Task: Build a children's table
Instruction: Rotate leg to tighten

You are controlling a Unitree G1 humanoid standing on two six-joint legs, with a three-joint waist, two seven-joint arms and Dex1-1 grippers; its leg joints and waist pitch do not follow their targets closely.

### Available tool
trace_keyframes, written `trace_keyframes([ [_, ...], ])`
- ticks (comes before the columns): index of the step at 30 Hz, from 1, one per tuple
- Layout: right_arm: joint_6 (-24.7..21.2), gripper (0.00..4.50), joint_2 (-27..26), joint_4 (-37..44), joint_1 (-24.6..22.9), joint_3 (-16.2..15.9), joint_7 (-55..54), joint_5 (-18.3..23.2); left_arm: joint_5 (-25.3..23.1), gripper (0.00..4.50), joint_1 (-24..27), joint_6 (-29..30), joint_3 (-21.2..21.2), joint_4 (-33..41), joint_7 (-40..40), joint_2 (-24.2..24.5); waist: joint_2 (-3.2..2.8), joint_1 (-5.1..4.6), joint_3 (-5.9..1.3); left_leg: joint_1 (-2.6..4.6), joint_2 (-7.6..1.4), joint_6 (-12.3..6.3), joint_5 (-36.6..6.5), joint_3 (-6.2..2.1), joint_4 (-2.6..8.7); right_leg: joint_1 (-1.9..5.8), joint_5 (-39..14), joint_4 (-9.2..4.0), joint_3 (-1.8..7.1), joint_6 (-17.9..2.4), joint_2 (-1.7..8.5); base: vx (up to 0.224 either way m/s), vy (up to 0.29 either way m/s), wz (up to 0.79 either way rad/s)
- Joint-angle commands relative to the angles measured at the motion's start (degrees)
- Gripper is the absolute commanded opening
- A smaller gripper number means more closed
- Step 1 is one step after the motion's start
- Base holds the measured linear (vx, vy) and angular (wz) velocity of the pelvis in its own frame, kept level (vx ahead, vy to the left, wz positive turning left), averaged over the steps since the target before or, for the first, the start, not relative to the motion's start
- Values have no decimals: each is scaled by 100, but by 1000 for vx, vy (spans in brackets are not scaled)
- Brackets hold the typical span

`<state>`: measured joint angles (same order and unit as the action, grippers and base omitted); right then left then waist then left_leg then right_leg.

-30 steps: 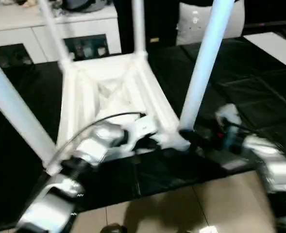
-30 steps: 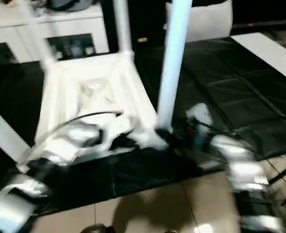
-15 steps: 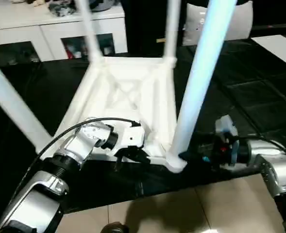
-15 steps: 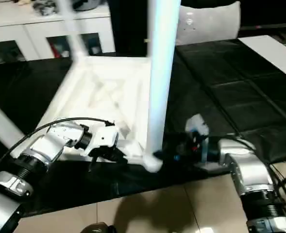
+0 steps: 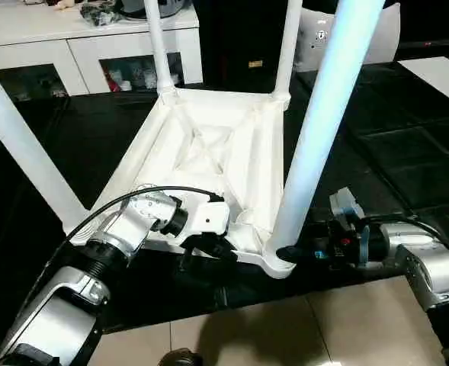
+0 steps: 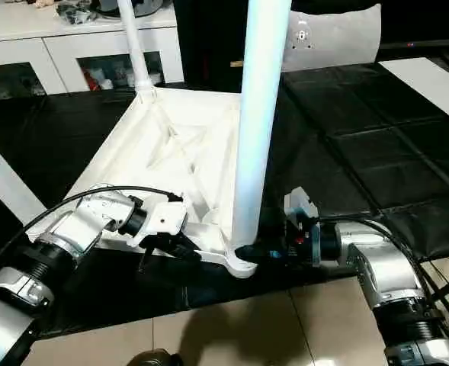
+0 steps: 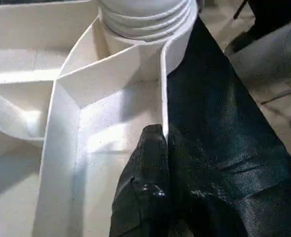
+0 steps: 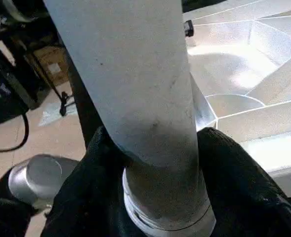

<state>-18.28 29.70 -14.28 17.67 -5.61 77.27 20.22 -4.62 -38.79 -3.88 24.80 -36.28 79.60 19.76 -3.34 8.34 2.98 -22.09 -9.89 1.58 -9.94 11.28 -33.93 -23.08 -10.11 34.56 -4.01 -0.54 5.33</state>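
The white children's table (image 5: 209, 152) lies upside down on a black mat, its X-ribbed underside facing up. All of its legs stand upright in the corner sockets. My left gripper (image 5: 209, 248) is shut on the near rim of the top; the left wrist view shows the black fingers (image 7: 145, 163) pinching that thin wall. My right gripper (image 5: 289, 252) reaches in from the right at the foot of the near right leg (image 5: 323, 114). In the right wrist view its fingers (image 8: 234, 173) press against both sides of that leg (image 8: 135, 74), just above the threaded socket.
A white cabinet (image 5: 72, 46) stands at the back left. A white cushion (image 5: 361, 34) leans at the back right, and a white board (image 5: 437, 72) lies at the right edge. The black mat (image 5: 407, 152) ends near me, with tiled floor (image 5: 285, 335) in front.
The head view has shifted and steadied. The right gripper's fingers have narrowed around the near right leg's base. The left gripper stays clamped on the rim.
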Motion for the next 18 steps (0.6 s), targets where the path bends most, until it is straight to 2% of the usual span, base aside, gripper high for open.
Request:
trace_keyframes([
  [1,-361,206,-230,219,9,62,-414,221,-40,0,41,370,31,130,-297,-150,103,-43,-390,121,-364,-316,-1244,-153,382,246,-1663,-437,250,-1215,401,0,0,0],
  [2,-425,206,-285,230,11,76,-590,182,-54,0,44,494,-1,164,-408,-171,110,-52,-380,121,-360,-280,-1293,-160,390,245,-1780,-450,247,-1183,396,0,0,0],
  [4,-416,205,-600,123,72,172,-1415,-80,-23,0,68,1012,-174,292,-874,-346,115,-102,-350,147,-348,-108,-1578,-175,409,215,-2391,-506,250,-1011,411,0,0,0],
  [6,-429,205,-950,-124,194,310,-2301,-334,13,0,91,1470,-345,372,-1364,-581,122,-153,-335,134,-324,-16,-1681,-195,422,218,-2633,-527,235,-928,414,0,0,0],
  [7,-464,205,-1084,-245,257,371,-2647,-421,28,0,94,1657,-410,395,-1553,-685,149,-271,-320,132,-303,86,-1826,-221,441,216,-2954,-563,209,-806,414,0,0,0],
  [8,-480,205,-1135,-295,284,395,-2779,-452,35,0,95,1737,-434,406,-1623,-727,148,-312,-314,135,-290,97,-1867,-228,441,213,-3049,-578,197,-771,408,0,0,0],
  [9,-554,204,-1313,-463,369,455,-3218,-545,52,0,91,2018,-534,421,-1953,-942,148,-398,-310,107,-280,93,-1924,-241,442,235,-3139,-589,188,-714,410,0,0,0],
  [10,-580,204,-1388,-534,407,477,-3399,-584,56,0,79,2107,-571,404,-2090,-1035,148,-458,-311,83,-268,61,-1920,-248,450,253,-3111,-607,175,-667,392,0,0,0],
  [13,-467,203,-1859,-1029,693,675,-4661,-841,91,0,-108,2519,-843,173,-3050,-1595,140,-586,-327,116,-252,17,-1941,-226,426,209,-2870,-629,177,-774,369,0,0,0],
  [14,-467,203,-1859,-1029,693,675,-4661,-841,91,0,-108,2519,-843,173,-3050,-1595,145,-604,-329,124,-248,8,-1963,-227,422,203,-2852,-632,174,-793,367,0,0,0],
  [15,-251,203,-2073,-1287,835,863,-5168,-860,88,0,-195,2596,-987,87,-3464,-1801,145,-613,-334,126,-236,-50,-1952,-222,416,210,-2839,-651,172,-778,367,0,0,0],
  [16,-220,203,-2103,-1311,850,889,-5212,-867,77,0,-206,2612,-1010,81,-3530,-1834,137,-635,-336,120,-237,-89,-1918,-210,412,204,-2742,-656,175,-803,358,0,0,0],
  [18,45,270,-2232,-1364,886,957,-5094,-795,29,0,-236,2558,-1027,68,-3648,-1924,129,-604,-361,123,-244,-161,-1811,-199,410,213,-2437,-646,187,-862,351,0,0,0],
])
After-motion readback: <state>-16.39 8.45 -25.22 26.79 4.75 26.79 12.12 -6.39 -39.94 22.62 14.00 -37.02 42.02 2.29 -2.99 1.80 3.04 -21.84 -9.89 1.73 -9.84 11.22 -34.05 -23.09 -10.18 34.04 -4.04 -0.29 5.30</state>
